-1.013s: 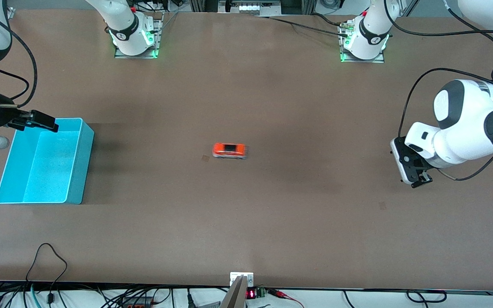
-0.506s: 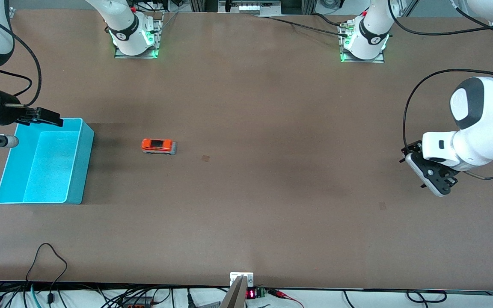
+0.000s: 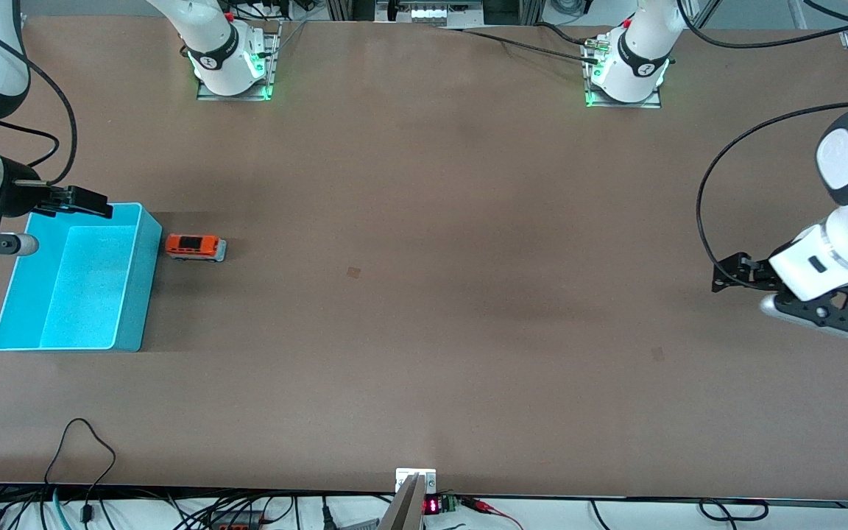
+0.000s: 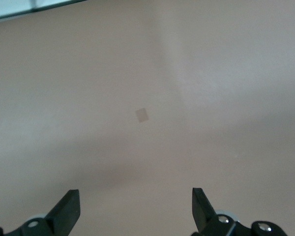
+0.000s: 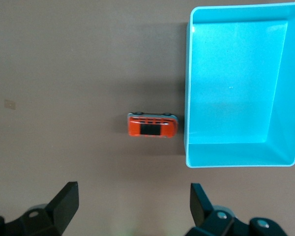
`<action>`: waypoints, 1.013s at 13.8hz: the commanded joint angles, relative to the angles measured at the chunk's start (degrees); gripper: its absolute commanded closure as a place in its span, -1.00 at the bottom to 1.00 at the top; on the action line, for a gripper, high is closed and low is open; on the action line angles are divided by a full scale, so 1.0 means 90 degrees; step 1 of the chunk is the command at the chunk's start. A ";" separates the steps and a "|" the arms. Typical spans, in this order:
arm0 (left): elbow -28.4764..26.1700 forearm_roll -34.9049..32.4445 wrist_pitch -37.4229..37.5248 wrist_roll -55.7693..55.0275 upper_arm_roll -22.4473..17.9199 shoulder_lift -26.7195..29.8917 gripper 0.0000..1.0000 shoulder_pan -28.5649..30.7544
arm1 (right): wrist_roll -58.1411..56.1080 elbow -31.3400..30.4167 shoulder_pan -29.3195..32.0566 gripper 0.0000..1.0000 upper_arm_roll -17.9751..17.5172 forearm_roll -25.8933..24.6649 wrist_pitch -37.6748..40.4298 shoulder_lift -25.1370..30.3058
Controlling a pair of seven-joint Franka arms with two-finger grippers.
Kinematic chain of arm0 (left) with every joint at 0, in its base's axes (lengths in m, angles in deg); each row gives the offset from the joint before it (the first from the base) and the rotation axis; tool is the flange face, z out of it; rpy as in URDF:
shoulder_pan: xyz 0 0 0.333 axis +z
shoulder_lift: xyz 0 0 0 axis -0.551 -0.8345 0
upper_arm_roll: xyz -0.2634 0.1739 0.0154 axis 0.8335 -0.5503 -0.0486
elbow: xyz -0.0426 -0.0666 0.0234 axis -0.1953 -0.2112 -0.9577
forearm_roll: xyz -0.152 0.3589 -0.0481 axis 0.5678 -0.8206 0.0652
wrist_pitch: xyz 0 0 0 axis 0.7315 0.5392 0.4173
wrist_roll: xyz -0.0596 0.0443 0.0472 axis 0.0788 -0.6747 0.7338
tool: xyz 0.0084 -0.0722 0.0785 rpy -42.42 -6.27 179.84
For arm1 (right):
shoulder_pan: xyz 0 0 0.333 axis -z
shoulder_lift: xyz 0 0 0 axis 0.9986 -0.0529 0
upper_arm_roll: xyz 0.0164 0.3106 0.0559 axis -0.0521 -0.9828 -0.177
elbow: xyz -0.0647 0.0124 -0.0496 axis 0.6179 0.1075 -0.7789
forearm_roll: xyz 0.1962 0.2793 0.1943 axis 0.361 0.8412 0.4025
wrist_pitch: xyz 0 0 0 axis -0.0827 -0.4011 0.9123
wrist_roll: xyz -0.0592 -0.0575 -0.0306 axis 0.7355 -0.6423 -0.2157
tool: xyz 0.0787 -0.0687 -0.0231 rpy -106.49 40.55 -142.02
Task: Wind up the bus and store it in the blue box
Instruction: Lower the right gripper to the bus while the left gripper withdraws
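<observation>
Bus rolled on the table toward the blue box, outside it; light, rigid and apt to roll, best pinched across its sides. Right gripper hung spread over the box; left gripper drew away spread, empty.

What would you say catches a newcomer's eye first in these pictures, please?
The blue box at the right arm's end of the table, bright and empty, stands out first. The orange bus rolls on the table right beside its wall, outside it. The right gripper, open, hangs over the box's rim, while the left gripper, open too, draws back over bare table at the left arm's end.
</observation>
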 commanded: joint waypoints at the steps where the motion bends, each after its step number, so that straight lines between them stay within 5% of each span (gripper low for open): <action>1: 0.0061 0.0023 0.0327 -0.0934 -0.0177 0.0287 -1.00 -0.0074 | -0.0706 0.0027 -0.0001 -1.00 0.0028 0.0069 0.0241 0.0002; 6: 0.0587 0.0062 0.1135 -0.1951 -0.0352 0.0513 -1.00 -0.0200 | -0.1235 -0.0450 -0.0040 -1.00 0.0057 -0.0019 0.0321 0.0002; 9: 0.0511 0.0072 0.1295 -0.1632 -0.0791 0.0863 -1.00 -0.0698 | -0.1791 -0.1833 -0.0069 -1.00 0.0038 -0.0029 -0.0670 0.0458; 14: 0.0198 0.0072 0.1236 -0.1523 -0.0031 0.1108 -1.00 0.0071 | -0.3158 -0.3350 -0.0293 -1.00 0.0018 -0.0185 -0.2196 0.0851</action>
